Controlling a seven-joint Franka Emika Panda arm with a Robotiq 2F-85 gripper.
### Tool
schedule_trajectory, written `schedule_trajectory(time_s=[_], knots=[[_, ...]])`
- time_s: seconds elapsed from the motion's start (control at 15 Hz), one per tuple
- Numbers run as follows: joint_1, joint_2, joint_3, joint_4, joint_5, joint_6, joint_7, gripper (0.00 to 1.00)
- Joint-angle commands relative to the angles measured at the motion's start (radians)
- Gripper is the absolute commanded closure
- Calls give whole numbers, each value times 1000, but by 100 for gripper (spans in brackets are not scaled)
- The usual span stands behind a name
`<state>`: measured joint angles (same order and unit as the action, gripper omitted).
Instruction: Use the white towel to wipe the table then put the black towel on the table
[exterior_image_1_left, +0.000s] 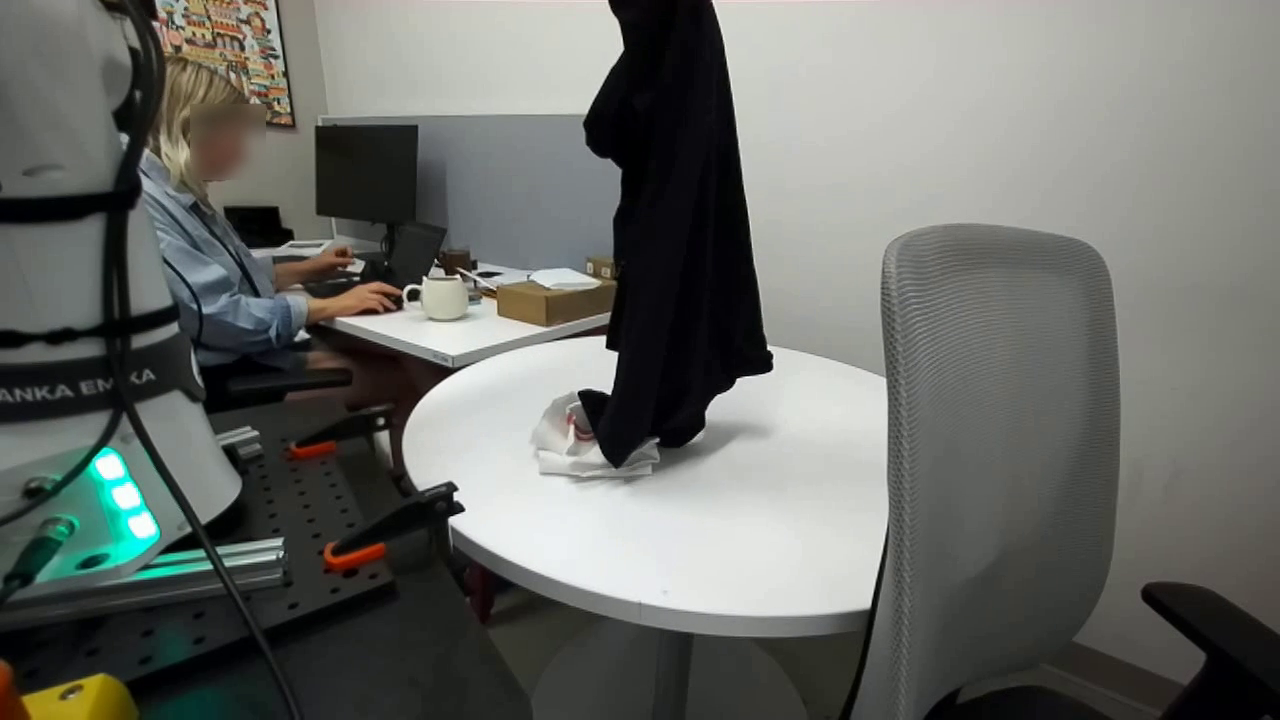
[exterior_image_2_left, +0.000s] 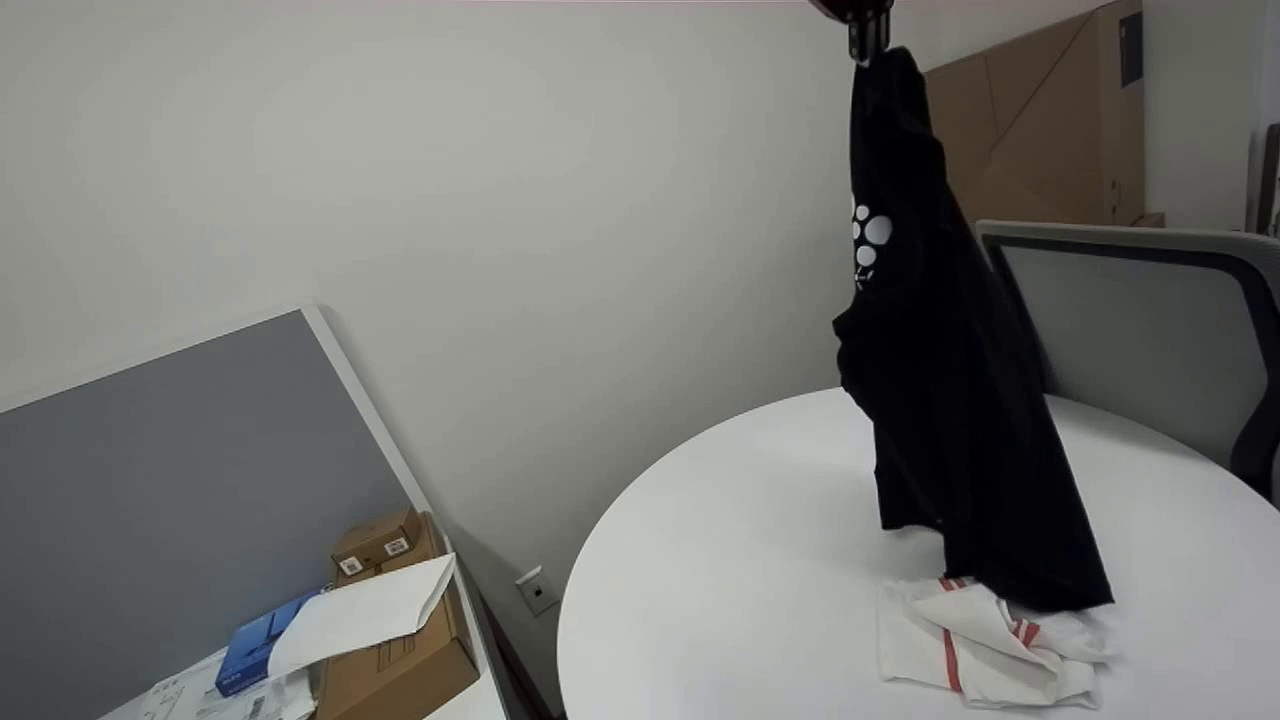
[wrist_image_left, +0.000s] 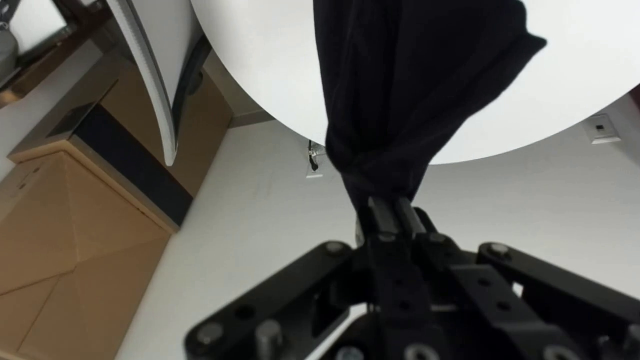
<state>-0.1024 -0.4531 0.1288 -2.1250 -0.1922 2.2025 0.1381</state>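
Note:
A black towel (exterior_image_1_left: 680, 230) hangs bunched from my gripper, high above the round white table (exterior_image_1_left: 780, 540). In an exterior view the black towel (exterior_image_2_left: 950, 400) shows white dots on one side. My gripper (exterior_image_2_left: 868, 48) is shut on its top end; in the wrist view the fingers (wrist_image_left: 392, 204) pinch the dark cloth (wrist_image_left: 395, 90). The white towel (exterior_image_1_left: 565, 440) with red stripes lies crumpled on the table; it also shows in an exterior view (exterior_image_2_left: 960, 650). The black towel's lower end hangs over it and hides part of it. I cannot tell whether they touch. In the wrist view the white towel is hidden.
A grey mesh chair (exterior_image_1_left: 1000, 430) stands against the table's side. A desk (exterior_image_1_left: 450, 345) with a mug (exterior_image_1_left: 440, 298), a cardboard box (exterior_image_1_left: 550, 302) and a seated person (exterior_image_1_left: 220, 230) is beside the table. A large cardboard box (exterior_image_2_left: 1040, 130) stands behind the chair.

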Motion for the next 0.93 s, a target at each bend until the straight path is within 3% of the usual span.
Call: schedule_trajectory(time_s=[0.0, 0.27, 0.53, 0.87], knots=[[-14, 179, -42, 151, -7, -6, 50, 99], [-29, 275, -120, 294, 15, -40, 63, 99], [-42, 285, -183, 409, 41, -31, 86, 99], [-50, 327, -209, 501, 10, -25, 95, 99]])
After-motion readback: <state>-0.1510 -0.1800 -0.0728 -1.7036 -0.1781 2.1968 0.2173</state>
